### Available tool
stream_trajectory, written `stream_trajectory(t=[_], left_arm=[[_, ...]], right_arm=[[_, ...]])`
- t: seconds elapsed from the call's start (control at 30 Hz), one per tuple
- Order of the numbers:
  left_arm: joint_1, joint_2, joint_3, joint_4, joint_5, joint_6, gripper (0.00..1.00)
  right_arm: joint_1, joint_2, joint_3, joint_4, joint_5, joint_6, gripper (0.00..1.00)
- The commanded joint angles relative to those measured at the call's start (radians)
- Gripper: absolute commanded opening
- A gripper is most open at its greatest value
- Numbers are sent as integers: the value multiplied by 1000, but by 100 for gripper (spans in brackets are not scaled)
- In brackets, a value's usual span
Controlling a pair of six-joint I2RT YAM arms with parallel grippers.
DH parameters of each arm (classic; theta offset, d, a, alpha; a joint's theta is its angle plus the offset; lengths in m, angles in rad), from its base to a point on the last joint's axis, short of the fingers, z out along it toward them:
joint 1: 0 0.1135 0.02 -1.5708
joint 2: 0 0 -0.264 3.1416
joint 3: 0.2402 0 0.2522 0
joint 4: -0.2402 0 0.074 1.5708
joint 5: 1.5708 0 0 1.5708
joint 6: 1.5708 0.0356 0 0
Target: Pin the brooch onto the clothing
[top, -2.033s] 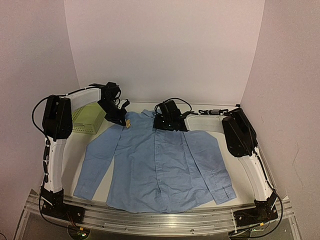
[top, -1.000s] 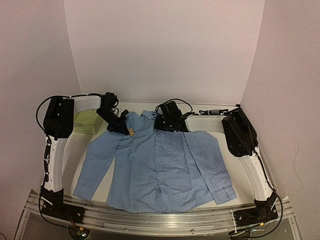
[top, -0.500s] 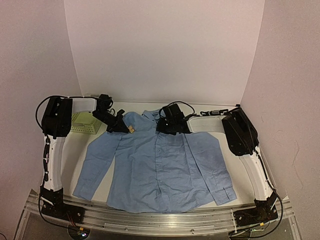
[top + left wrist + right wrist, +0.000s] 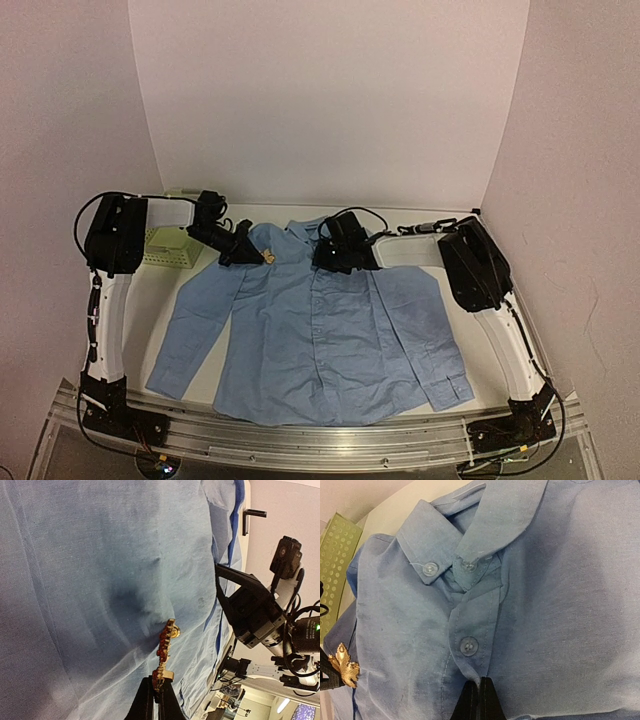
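Now my left jaws are clamped on the brooch (image 4: 166, 641), its tip touching the shirt (image 4: 75, 580) at the upper chest, while my right jaws, closed, seem to pinch the placket (image 4: 470, 625) under the collar (image 4: 490, 515), keeping the cloth taut for pinning.

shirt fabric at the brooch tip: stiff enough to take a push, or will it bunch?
Probably floppy: the shirt dimples and creases beside the brooch held in the left gripper. Lying flat and unweighted, it may also slide under a push. The right gripper, apparently pinching the placket, should steady it somewhat.
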Motion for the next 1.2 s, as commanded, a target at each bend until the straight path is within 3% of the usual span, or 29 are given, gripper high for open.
stream_trajectory(t=[0.0, 0.27, 0.5, 0.7, 0.93, 1.0, 1.1, 1.17], left_arm=[[16, -1, -42, 91, 81, -77, 0], [22, -8, -88, 153, 127, -128, 0], [23, -11, -87, 141, 117, -106, 0], [31, -12, -91, 145, 117, -104, 0], [35, -13, -94, 136, 102, -92, 0], [36, -12, -96, 138, 100, -94, 0], [36, -8, -95, 142, 100, -97, 0], [37, -8, -93, 143, 100, -99, 0]], right_arm=[[-9, 12, 12, 13, -14, 21, 0], [-10, 28, 23, 13, -14, -8, 0], [-9, -48, 38, 13, 4, -197, 35], [6, -116, 71, 40, -15, -303, 42], [65, -112, 97, 85, -6, -315, 46], [67, -82, 109, 106, -57, -255, 39], [65, -29, 130, 110, -118, -145, 17], [62, -6, 125, 112, -134, -87, 7]])
